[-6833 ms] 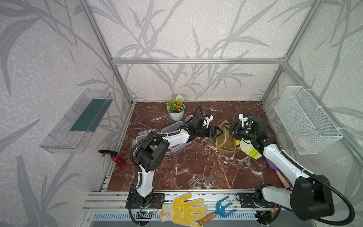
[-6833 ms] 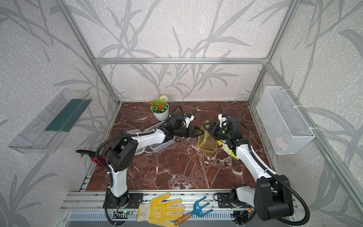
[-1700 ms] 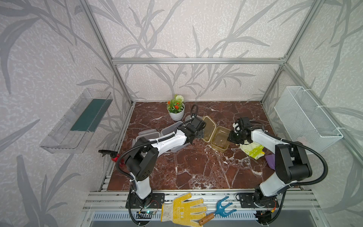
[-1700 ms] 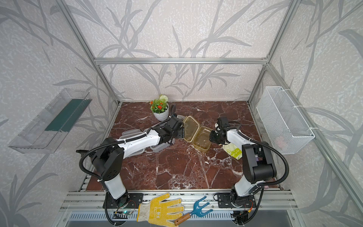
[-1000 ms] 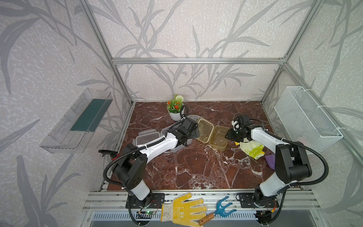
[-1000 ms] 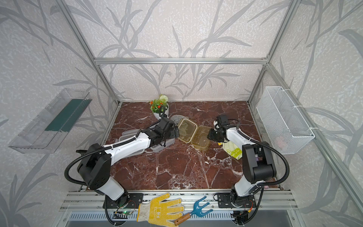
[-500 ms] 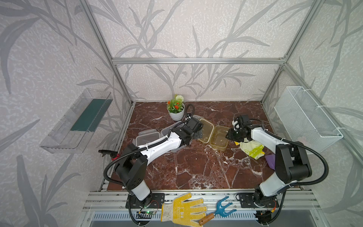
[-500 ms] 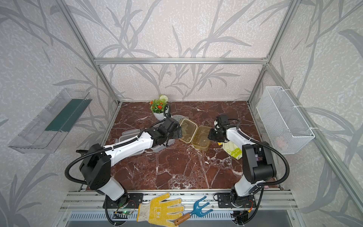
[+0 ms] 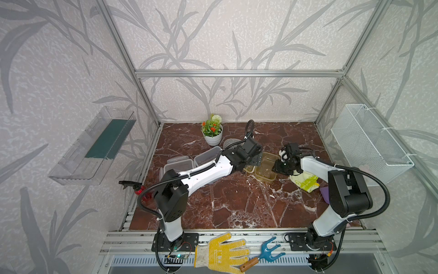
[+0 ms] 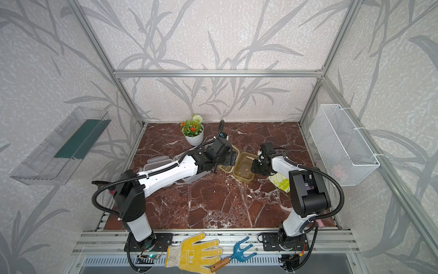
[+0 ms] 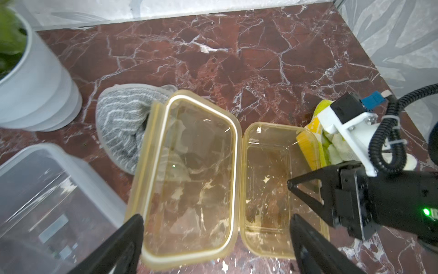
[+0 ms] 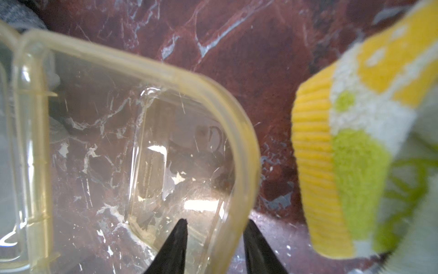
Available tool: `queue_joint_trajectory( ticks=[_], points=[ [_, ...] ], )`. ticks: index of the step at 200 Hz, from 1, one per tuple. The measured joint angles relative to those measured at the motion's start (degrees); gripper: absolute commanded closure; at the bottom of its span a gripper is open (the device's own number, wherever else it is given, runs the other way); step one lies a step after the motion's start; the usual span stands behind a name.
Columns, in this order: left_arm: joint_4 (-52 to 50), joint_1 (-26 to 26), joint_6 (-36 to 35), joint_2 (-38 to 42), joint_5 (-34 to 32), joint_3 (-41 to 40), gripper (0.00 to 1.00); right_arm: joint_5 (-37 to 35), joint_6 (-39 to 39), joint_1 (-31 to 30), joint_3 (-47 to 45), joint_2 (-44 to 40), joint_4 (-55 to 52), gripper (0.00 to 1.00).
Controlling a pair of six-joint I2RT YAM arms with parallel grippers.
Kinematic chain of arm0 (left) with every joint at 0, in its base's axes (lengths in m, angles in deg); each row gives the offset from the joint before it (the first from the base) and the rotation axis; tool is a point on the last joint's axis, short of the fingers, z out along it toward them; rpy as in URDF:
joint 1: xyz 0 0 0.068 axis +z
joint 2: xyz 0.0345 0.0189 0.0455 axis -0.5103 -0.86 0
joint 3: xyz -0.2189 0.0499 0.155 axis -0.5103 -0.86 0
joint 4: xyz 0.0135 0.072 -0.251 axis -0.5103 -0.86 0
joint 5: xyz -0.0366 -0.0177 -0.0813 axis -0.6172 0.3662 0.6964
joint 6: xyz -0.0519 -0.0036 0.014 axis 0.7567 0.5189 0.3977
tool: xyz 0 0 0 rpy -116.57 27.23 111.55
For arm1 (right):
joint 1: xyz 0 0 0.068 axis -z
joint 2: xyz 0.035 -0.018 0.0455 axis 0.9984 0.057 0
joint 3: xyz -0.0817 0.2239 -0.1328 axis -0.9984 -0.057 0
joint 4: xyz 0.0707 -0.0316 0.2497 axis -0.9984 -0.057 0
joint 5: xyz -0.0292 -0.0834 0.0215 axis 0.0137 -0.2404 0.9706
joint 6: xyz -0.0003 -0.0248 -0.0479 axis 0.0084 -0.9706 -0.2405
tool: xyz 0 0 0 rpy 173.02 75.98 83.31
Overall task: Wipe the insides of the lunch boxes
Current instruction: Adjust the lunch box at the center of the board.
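The translucent amber-brown plastic lunch box (image 11: 279, 189) lies open near the middle of the red marble bench (image 9: 237, 201), its hinged amber lid (image 11: 189, 178) folded flat to its left and partly over a grey striped cloth (image 11: 120, 128). To wipe it well, the box should be pinned steady at its rim while a cloth is pressed into the corners, where pale crumbs show on the floor of the box; the nearest one is the yellow, white and lime terry cloth (image 12: 355, 154) just to the box's right. The right claw (image 12: 214, 225) straddles the box's right-hand wall, one finger inside and one outside; it is still part open, not yet clenched on that rim. The left claw (image 11: 216, 225) hovers spread wide above the lid and box, grasping nothing. A clear greyish plastic lunch box (image 9: 206, 155) sits further left, beside a white flower pot (image 9: 212, 137) at the far side.
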Motion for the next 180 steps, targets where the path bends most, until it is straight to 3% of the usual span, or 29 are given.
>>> queue_joint_trajectory(
  ticks=[42, 54, 101, 180],
  points=[
    [-4.9, 0.17, -2.36, -13.35, 3.48, 7.28, 0.34, 1.42, -0.31, -0.33, -0.35, 0.26, 2.51, 0.57],
    [-6.36, 0.2, -2.89, -16.17, 4.0, 9.29, 0.37, 1.44, -0.52, -0.35, -0.37, 0.24, 3.04, 0.57],
    [-8.17, 0.2, -4.02, -18.05, 5.7, 12.13, 0.57, 1.16, -1.73, -0.44, -0.5, -0.61, 3.39, 0.56],
    [-8.79, 0.07, -4.55, -18.14, 7.39, 13.57, 0.64, 1.92, -1.92, -0.42, -1.27, 1.29, 7.08, 0.54]
  ],
)
